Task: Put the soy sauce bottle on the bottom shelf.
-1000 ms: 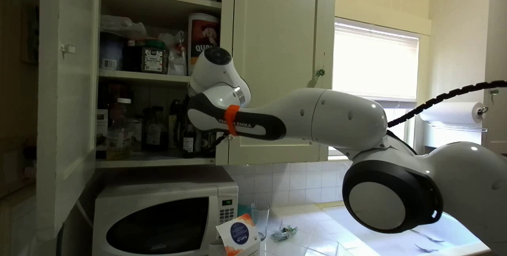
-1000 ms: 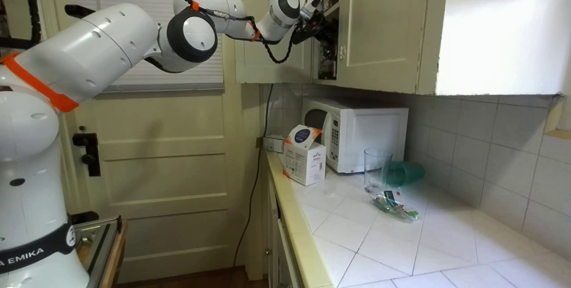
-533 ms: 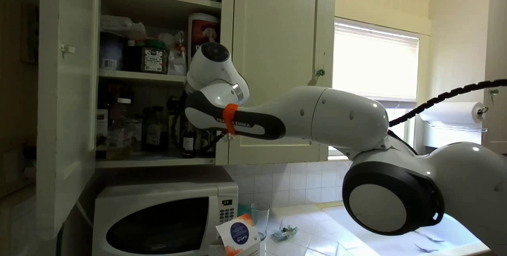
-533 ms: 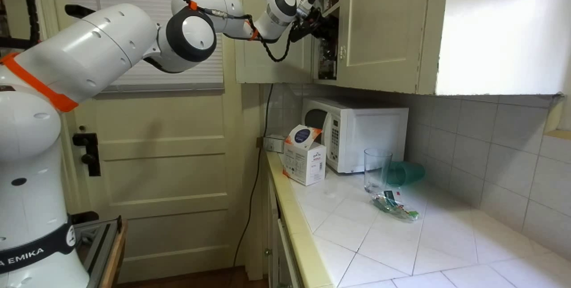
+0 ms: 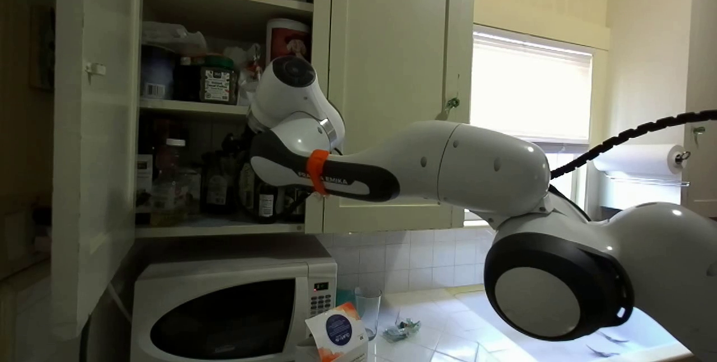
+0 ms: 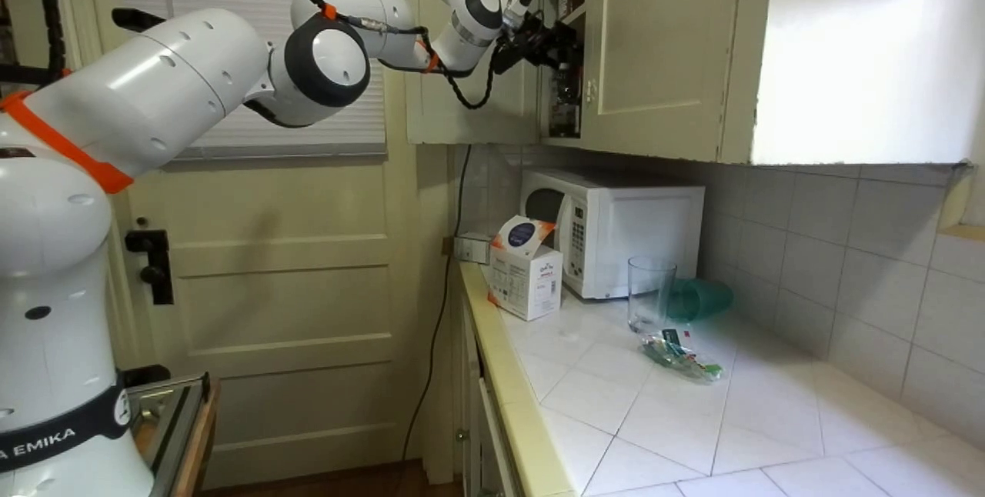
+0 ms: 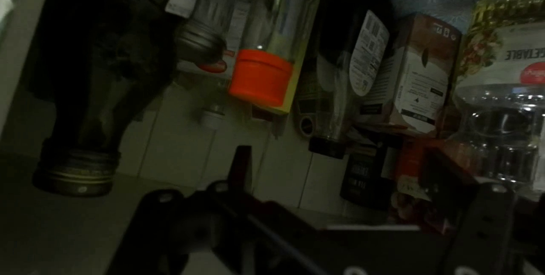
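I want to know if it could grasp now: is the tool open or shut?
Open. In the wrist view the tool shows its fingers well apart, neither touching the black-capped bottle seen between them.

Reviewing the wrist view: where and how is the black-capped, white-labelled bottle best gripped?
Probably pinch the bottle by its clear neck, just below the black cap, the gripper coming from the open front of the cupboard. The neck is slimmer than the body, which a carton crowds; the shelf board above likely hampers a top approach.
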`<action>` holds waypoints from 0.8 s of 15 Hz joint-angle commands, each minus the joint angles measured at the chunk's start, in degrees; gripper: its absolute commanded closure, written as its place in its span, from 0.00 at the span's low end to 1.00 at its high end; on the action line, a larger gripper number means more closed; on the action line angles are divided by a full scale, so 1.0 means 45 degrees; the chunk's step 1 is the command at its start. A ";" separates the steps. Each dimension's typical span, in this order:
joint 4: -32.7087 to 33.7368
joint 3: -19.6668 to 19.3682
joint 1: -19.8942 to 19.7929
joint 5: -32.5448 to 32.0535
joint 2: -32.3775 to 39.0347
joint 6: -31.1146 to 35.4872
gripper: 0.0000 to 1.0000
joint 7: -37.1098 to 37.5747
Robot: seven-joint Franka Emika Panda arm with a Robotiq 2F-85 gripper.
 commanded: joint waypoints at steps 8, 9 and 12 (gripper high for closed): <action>0.1846 0.2274 0.0499 0.1871 0.0487 -0.0033 0.00 -0.1189; 0.1794 0.2307 0.0494 0.2059 0.0288 -0.0862 0.00 -0.1127; 0.0691 0.1890 0.0629 0.1992 -0.1006 -0.3566 0.00 -0.0863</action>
